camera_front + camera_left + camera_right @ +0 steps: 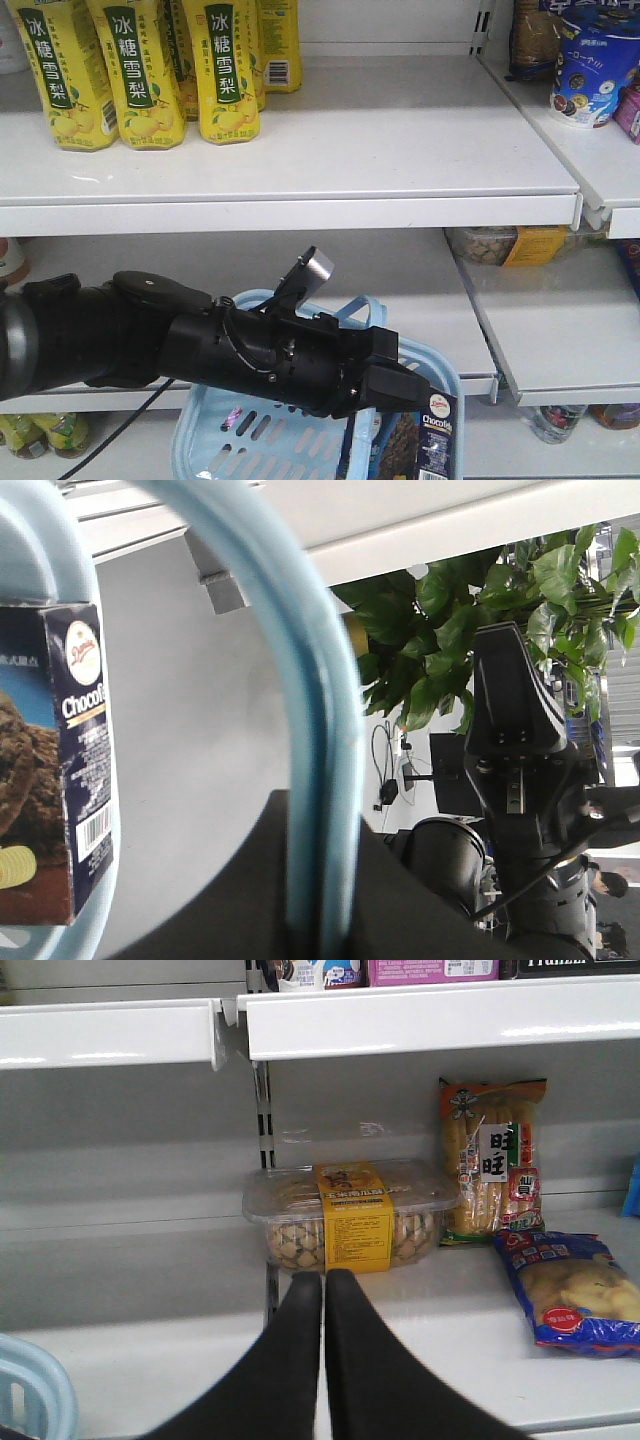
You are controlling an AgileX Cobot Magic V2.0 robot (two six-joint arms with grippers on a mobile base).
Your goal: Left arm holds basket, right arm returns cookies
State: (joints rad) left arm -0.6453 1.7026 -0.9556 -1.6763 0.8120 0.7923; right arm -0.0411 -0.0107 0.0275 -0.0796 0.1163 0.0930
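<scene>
Left claw (398,386) grips basket (230,442) handle (cookies (436,436) upright inside, just beside).

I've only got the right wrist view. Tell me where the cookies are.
Observer: The cookies stand upright inside the basket, at its right end in the front view.
Operator: Confirm the basket is secured.
Observer: The left gripper is shut on the basket's hoop handle.
Operator: Report what's above my shelf, further left.
Observer: Yellow drink bottles stand on the upper shelf, at its left.
</scene>
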